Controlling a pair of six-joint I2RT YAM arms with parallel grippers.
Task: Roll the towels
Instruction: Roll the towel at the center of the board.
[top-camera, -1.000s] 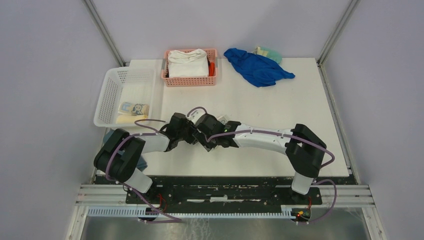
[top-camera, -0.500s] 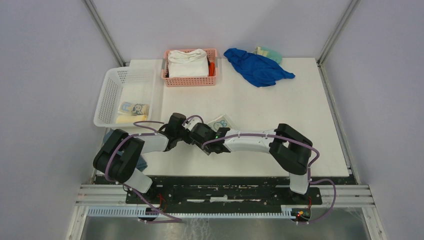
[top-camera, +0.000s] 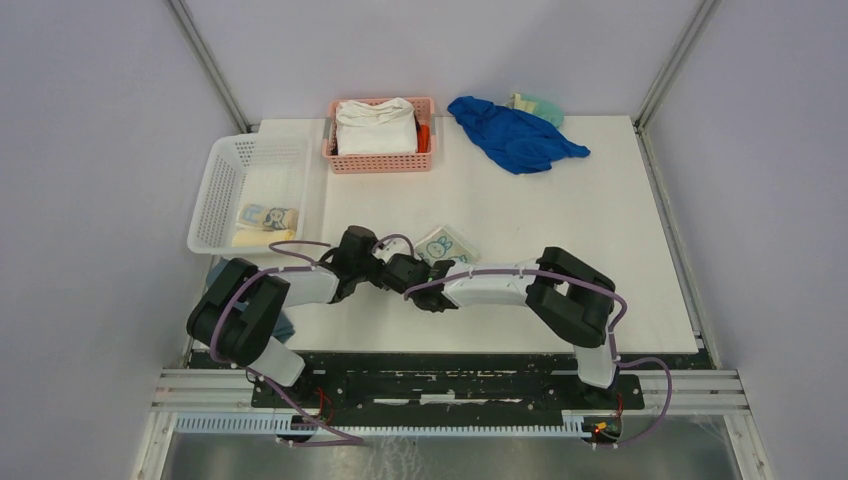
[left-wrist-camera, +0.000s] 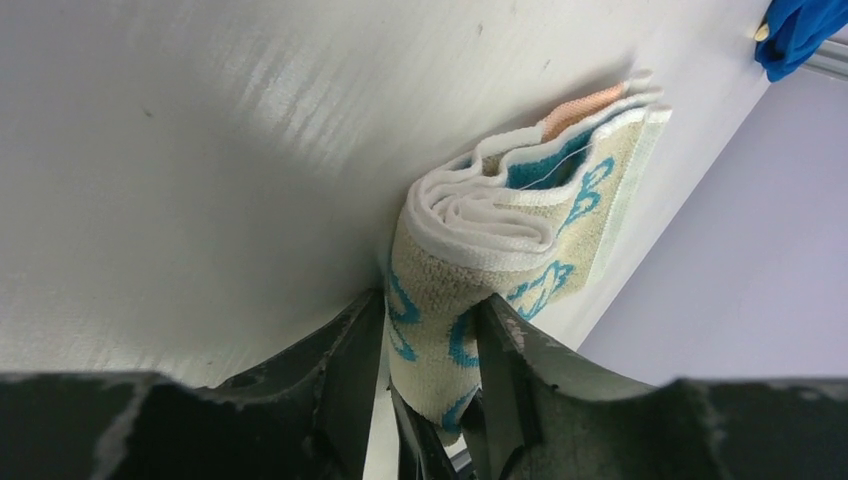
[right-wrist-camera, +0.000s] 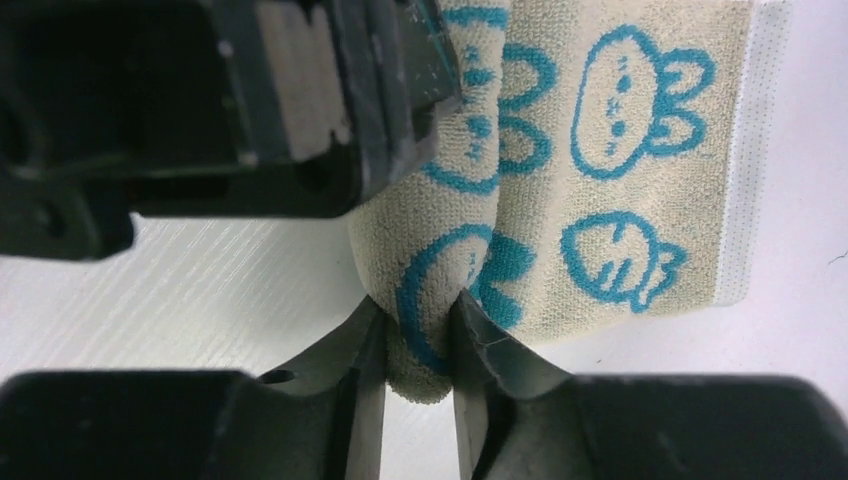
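**Towel.** The rabbit towel (top-camera: 445, 245) lay on the table (top-camera: 560, 230), on the arms' side of the pink basket (top-camera: 380, 160) and slightly right of it. It was partly rolled. The rolled end faced the arms, and the flat tail pointed away to the far right. Its long axis ran slantwise to the table's edges. Coiled layers showed at the roll's open end (left-wrist-camera: 480, 215).

**Pincers.** The left gripper (left-wrist-camera: 432, 320) was clenched on the rolled end. The right gripper (right-wrist-camera: 420, 330) was clenched on the same fold, just beside the left.

**Surface and room.** The table was white and matt, and the walls were pale lilac. A white cloth (top-camera: 375, 125) filled the pink basket. A white basket (top-camera: 225, 175) to its left held two rolled towels (top-camera: 262, 224). A blue cloth (top-camera: 515, 135) lay to its right.
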